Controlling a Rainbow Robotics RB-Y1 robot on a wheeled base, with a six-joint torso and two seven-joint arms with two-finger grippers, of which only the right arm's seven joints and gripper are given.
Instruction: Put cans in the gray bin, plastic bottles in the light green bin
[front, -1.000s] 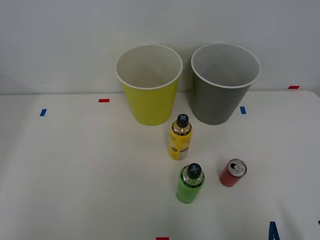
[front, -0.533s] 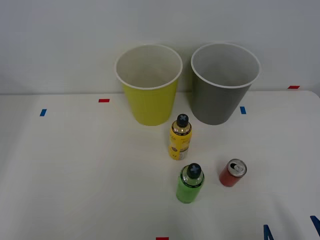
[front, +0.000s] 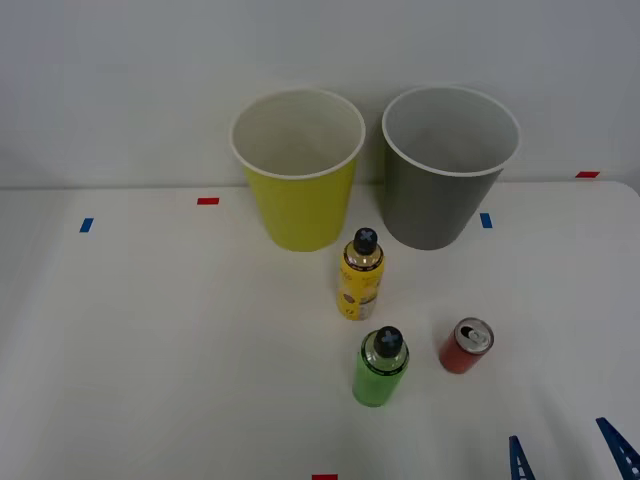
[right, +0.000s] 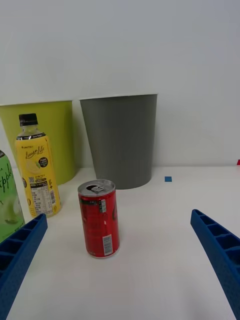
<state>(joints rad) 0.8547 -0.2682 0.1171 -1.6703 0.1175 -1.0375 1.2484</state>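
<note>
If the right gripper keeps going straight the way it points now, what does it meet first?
Most likely the small red drink can, standing upright between the open right gripper's blue fingers, with the dark gray bin behind it.

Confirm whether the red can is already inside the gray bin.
No, the red can stands upright on the table, apart from the gray bin.

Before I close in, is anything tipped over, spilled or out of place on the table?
Nothing stands out. The red can, the yellow bottle and the green bottle all stand upright on the table, with no spill around them. The gray bin and the light green bin stand upright behind them.
</note>
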